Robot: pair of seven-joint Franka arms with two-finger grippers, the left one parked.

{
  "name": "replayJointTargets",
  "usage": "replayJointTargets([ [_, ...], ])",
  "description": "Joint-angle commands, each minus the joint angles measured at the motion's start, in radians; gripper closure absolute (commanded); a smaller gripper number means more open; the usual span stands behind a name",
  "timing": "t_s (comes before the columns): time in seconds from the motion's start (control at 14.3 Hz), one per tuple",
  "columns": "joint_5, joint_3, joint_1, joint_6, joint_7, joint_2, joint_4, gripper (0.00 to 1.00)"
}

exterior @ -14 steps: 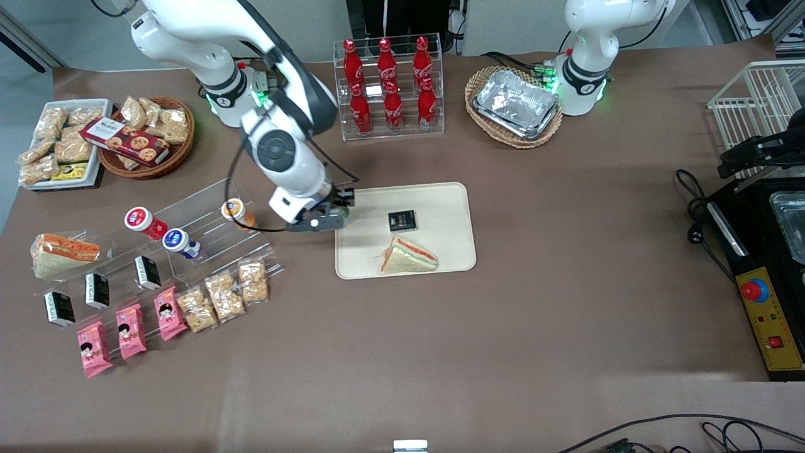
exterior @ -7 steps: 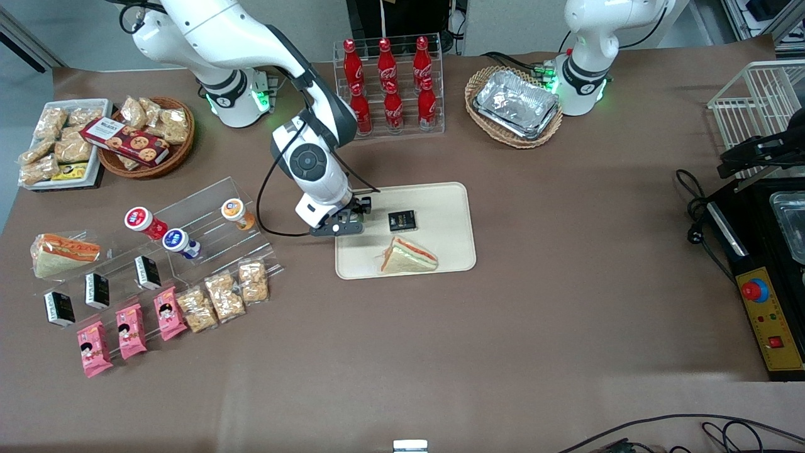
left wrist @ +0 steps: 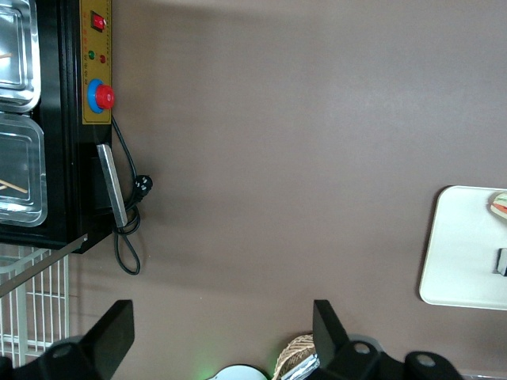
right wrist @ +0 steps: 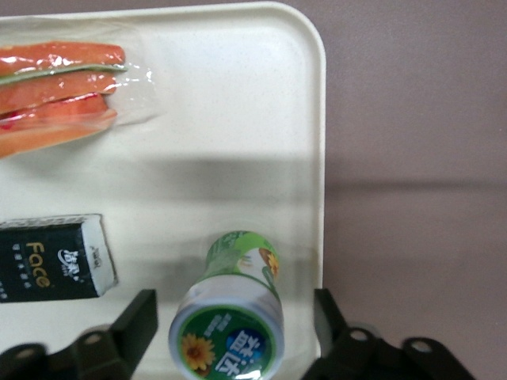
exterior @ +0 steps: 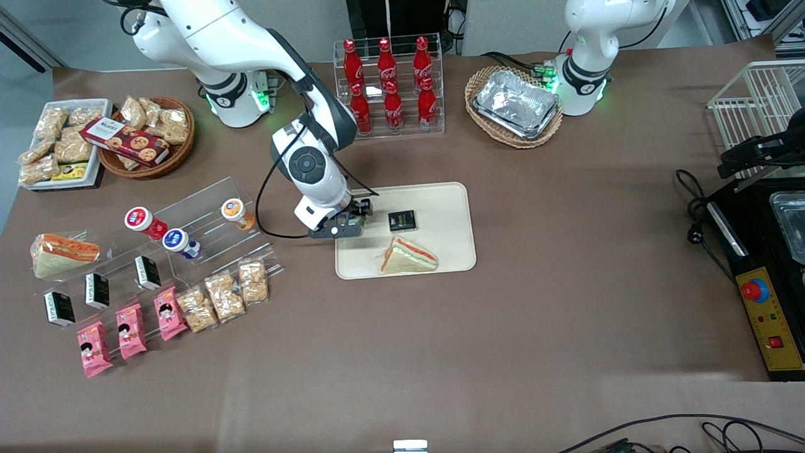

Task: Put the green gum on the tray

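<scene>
The green gum (right wrist: 230, 317), a small green bottle with a white-rimmed green lid, stands on the cream tray (right wrist: 238, 119) close to its rim at the working arm's end. My right gripper (right wrist: 235, 310) is open, with one finger on each side of the bottle and a gap at both. In the front view the gripper (exterior: 355, 219) hangs over that end of the tray (exterior: 440, 251) and hides most of the bottle.
On the tray lie a black Face pack (exterior: 402, 220), beside the gum (right wrist: 51, 257), and a wrapped sandwich (exterior: 409, 257) nearer the camera. A clear rack (exterior: 207, 207) with red-, blue- and orange-lidded bottles stands toward the working arm's end. A cola bottle rack (exterior: 388, 88) stands farther back.
My gripper lowered the gum at the tray's edge. Between half a second ago and now it barely shifted.
</scene>
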Motion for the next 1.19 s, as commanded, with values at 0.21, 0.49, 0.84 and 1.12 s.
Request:
replayJointTargets([
  [0.21, 0.020, -0.013, -0.165, -0.207, -0.124, -0.155, 0.048, 0.01],
  [0.49, 0.004, -0.020, -0.346, -0.423, -0.253, -0.302, 0.060, 0.00],
  [0.84, -0.062, -0.022, -0.520, -0.687, -0.337, -0.350, 0.268, 0.00],
  [1.12, -0.117, -0.022, -0.601, -0.862, -0.356, -0.324, 0.486, 0.00],
])
